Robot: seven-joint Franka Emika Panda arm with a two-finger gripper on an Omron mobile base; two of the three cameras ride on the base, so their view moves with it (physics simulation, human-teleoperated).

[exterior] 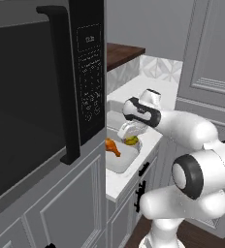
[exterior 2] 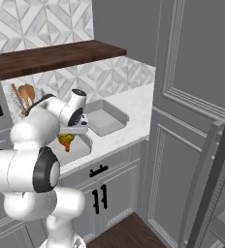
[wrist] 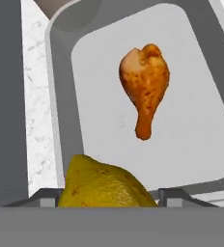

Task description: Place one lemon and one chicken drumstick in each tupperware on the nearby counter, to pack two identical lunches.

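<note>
My gripper is shut on a yellow lemon, which sits between the finger tips low in the hand view. It hangs over the near rim of a light-grey tupperware on the marble counter. An orange-brown chicken drumstick lies on that tupperware's floor, also seen as an orange shape left of the gripper. The gripper and lemon sit above this tupperware. A second, empty tupperware stands just beyond it on the counter.
A black microwave fills the left side close to the camera. A holder with wooden utensils stands behind the arm. A tall grey cabinet panel bounds the counter's right end, and a dark wooden shelf runs above.
</note>
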